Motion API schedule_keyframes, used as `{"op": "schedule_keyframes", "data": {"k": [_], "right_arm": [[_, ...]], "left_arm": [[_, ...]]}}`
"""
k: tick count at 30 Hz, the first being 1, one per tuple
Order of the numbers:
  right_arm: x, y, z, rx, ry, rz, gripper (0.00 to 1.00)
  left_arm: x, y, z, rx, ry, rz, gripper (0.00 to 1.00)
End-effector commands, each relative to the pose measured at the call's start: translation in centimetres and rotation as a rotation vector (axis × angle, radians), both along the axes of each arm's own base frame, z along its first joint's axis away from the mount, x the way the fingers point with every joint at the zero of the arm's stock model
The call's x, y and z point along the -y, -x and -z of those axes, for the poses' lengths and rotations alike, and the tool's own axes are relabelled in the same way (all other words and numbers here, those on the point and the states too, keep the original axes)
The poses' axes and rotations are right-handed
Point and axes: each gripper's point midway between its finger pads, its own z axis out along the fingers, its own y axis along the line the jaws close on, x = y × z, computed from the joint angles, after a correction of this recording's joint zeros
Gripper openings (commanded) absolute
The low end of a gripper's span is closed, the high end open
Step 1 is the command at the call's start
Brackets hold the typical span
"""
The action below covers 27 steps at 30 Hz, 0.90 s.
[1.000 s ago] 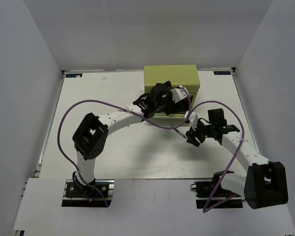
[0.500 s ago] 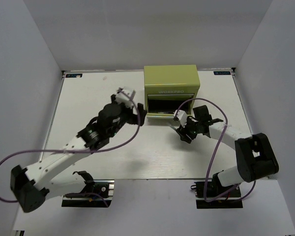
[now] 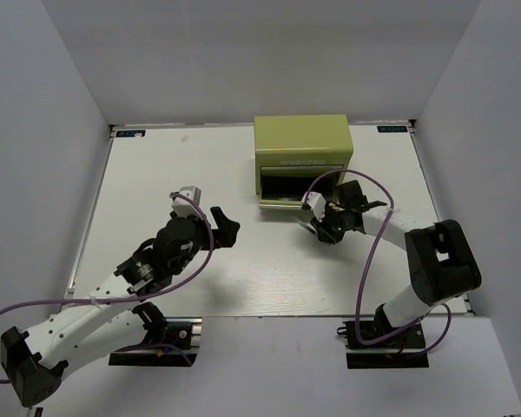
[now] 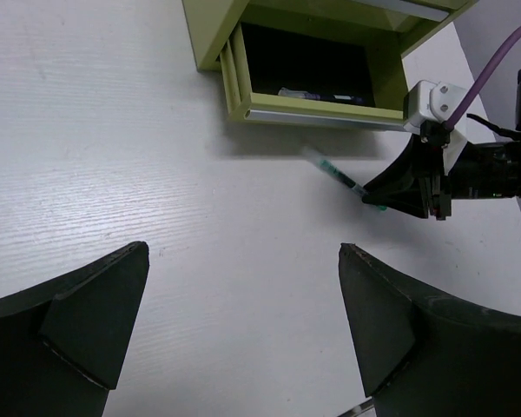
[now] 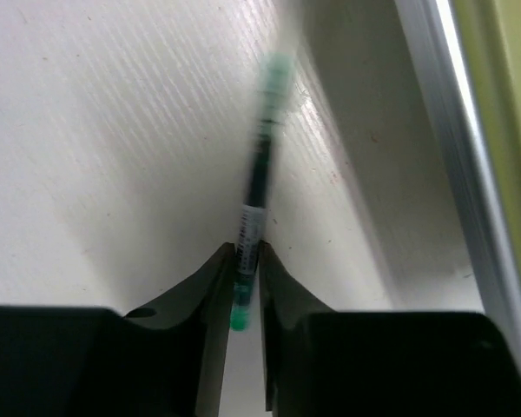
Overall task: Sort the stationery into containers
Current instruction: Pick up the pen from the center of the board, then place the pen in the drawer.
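Moved: left gripper (image 3: 224, 223) has drawn back from the chest (image 3: 302, 139) toward the near left. The right gripper (image 3: 319, 229) sits about where it was half a second ago, just in front of the drawer (image 4: 304, 78).
Left gripper: fingers spread wide with nothing between them, over bare table (image 3: 156, 174), well apart from the drawer.
Right gripper: pressed together on the pen (image 5: 253, 217), pinching it near its green end.
Pen: thin and green-tipped, it sticks out of the jaws toward the drawer front, low over the table. It is blurred in the right wrist view, and I cannot tell whether its free end touches the drawer's metal lip.
Chest: olive green, upright at the far side of the table, pale lettering on its front.
Drawer: the lower one, pulled out.
Inside: dark items (image 4: 321, 93) lie along the front edge, too small to tell apart.
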Motion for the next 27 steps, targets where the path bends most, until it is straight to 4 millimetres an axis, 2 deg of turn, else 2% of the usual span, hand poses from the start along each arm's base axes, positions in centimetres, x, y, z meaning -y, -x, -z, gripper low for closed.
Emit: {"op": "schedule_keyframes", "data": {"k": [1,2,5,6,8,9,11,12,14,15,16,17,18,19,20,22,23,24,25,26,27], "right_arm": [[-0.3,2.9,0.9,-0.101,-0.006,-0.067,0.21],[-0.2,3.2,0.7,-0.101,-0.001,-0.080,0.13],[-0.1,3.5,0.0,-0.076,0.000,-0.122,0.02],[-0.6,4.0,-1.4,-0.064,-0.035,-0.150,0.00],[-0.9,4.0,-2.7,-0.019,-0.060,-0.225,0.00],[-1.3,3.7,-5.0,0.036,-0.081,-0.259,0.00],[-1.6,3.3,-6.8,0.084,-0.104,-0.281,0.00],[-2.2,1.9,-9.8,0.172,-0.125,-0.290,0.00],[-2.5,0.9,-11.8,0.228,-0.137,-0.283,0.00],[-2.9,-0.6,-14.2,0.291,-0.143,-0.262,0.00],[-2.9,-1.5,-14.9,0.320,-0.143,-0.246,0.00],[-3.1,-3.2,-16.8,0.374,-0.144,-0.226,0.00],[-2.9,-4.0,-17.1,0.389,-0.124,-0.206,0.00],[-2.9,-4.9,-16.5,0.383,-0.112,-0.198,0.00],[-2.7,-6.2,-17.9,0.431,-0.090,-0.176,0.00],[-2.3,-8.3,-17.2,0.460,-0.040,-0.154,0.00],[-2.3,-9.3,-18.2,0.493,-0.036,-0.144,0.00],[-2.5,-9.7,-18.4,0.508,-0.031,-0.149,0.00],[-2.5,-10.4,-17.6,0.505,-0.004,-0.160,0.02],[-2.5,-11.2,-17.4,0.506,0.010,-0.158,0.10],[-2.5,-11.9,-17.1,0.505,0.020,-0.156,0.13]], "left_arm": [[0.4,0.0,0.4,-0.039,0.040,-0.019,1.00],[0.6,0.0,0.9,-0.056,0.038,-0.014,1.00],[1.0,0.0,1.2,-0.064,0.049,-0.006,1.00],[1.3,0.0,0.8,-0.055,0.065,0.006,1.00],[1.5,0.1,1.0,-0.057,0.069,0.016,1.00],[1.6,0.2,1.0,-0.060,0.071,0.024,1.00],[1.6,0.2,1.0,-0.060,0.071,0.024,1.00],[1.5,0.2,1.5,-0.066,0.065,0.024,1.00],[1.5,0.3,1.2,-0.059,0.072,0.024,1.00],[1.5,0.5,1.6,-0.068,0.068,0.032,1.00],[1.4,0.6,1.7,-0.067,0.069,0.032,1.00],[1.6,0.6,1.6,-0.064,0.078,0.043,1.00],[1.7,0.8,1.3,-0.061,0.087,0.053,1.00],[1.7,0.8,1.3,-0.061,0.087,0.053,1.00],[1.9,0.9,1.3,-0.063,0.089,0.062,1.00],[1.9,0.9,1.3,-0.063,0.089,0.062,1.00],[1.7,1.0,1.3,-0.064,0.088,0.062,1.00],[1.7,1.0,1.3,-0.064,0.088,0.062,1.00],[1.6,1.1,1.5,-0.071,0.081,0.061,1.00],[1.6,1.1,1.5,-0.071,0.081,0.061,1.00],[1.6,1.2,1.2,-0.063,0.089,0.062,1.00]]}}
